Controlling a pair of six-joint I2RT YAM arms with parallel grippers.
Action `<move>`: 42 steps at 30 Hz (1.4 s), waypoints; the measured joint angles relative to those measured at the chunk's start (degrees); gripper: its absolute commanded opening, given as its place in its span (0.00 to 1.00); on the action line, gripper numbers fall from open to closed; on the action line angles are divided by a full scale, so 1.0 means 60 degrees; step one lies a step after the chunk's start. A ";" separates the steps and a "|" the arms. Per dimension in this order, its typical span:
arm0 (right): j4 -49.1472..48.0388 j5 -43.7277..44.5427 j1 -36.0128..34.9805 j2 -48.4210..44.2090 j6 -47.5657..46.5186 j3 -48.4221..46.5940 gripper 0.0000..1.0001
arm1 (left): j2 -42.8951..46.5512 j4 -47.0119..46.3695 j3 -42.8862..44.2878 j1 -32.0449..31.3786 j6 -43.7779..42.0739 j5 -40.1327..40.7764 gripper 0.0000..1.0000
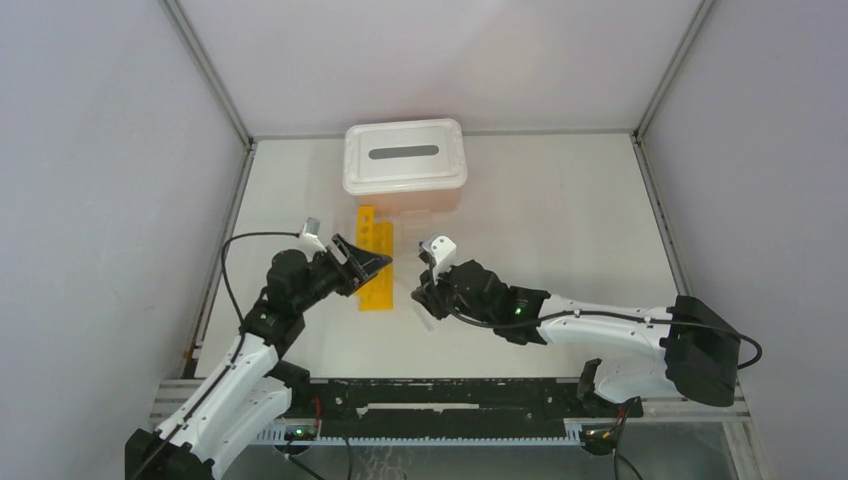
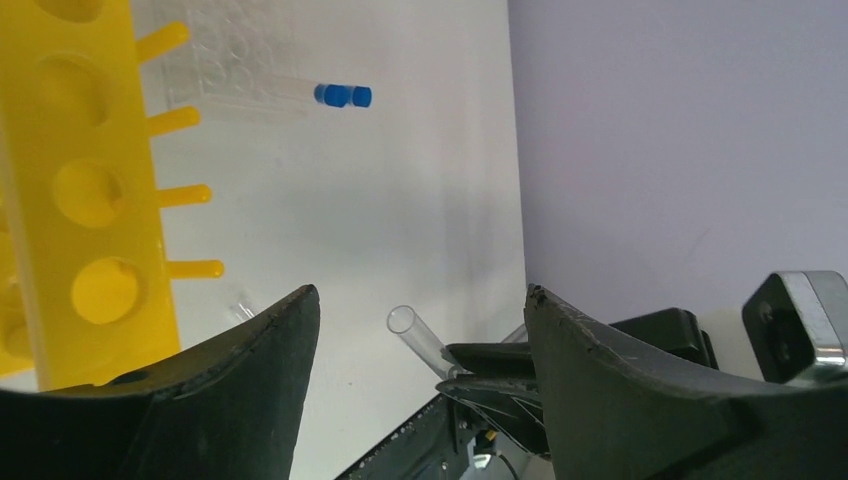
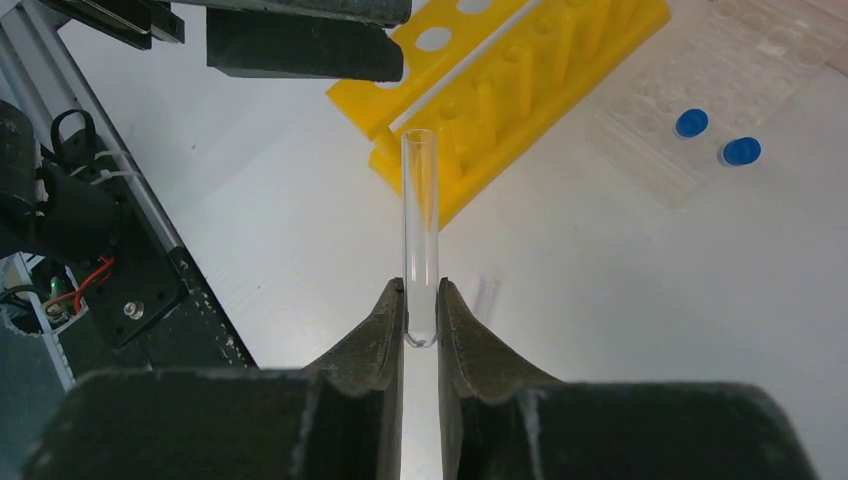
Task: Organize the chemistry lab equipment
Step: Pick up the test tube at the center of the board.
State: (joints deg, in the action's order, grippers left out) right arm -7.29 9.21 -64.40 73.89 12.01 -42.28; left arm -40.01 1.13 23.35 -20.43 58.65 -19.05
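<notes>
1. Tube (image 3: pixel 420 220) is tilted well over in the right gripper (image 3: pixel 420 325), whose jaws are pinching its rounded bottom end. Its open mouth is pointing towards the left gripper, and it is hanging clear of the table (image 1: pixel 560 230).
2. The left gripper (image 2: pixel 420 320) is hovering over the yellow rack (image 1: pixel 377 292) with its jaws spread wide and nothing between them. In the left wrist view the held tube is showing through that gap, farther off.
3. The yellow rack is lying flat on the table just left of the held tube. Its length is running away from the arms, its round holes are facing up, and short pegs are sticking out along one side.
4. The clear rack (image 3: pixel 700 90) is lying beyond, near the yellow rack's far right side. Two blue-capped tubes (image 2: pixel 340 96) are lying side by side at its edge.
5. The bin (image 1: pixel 405 155) is sitting farthest back, near the yellow rack's far end.
</notes>
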 measured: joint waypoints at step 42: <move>-0.0597 0.3479 -0.0845 0.1104 0.3206 -0.0991 0.00 | -0.0222 -0.2892 -0.1322 -0.0514 0.1974 0.0488 0.72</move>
State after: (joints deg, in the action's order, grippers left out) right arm -10.87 30.09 -69.47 80.51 31.24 -48.23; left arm -41.34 -16.23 15.42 -23.51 70.50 -16.12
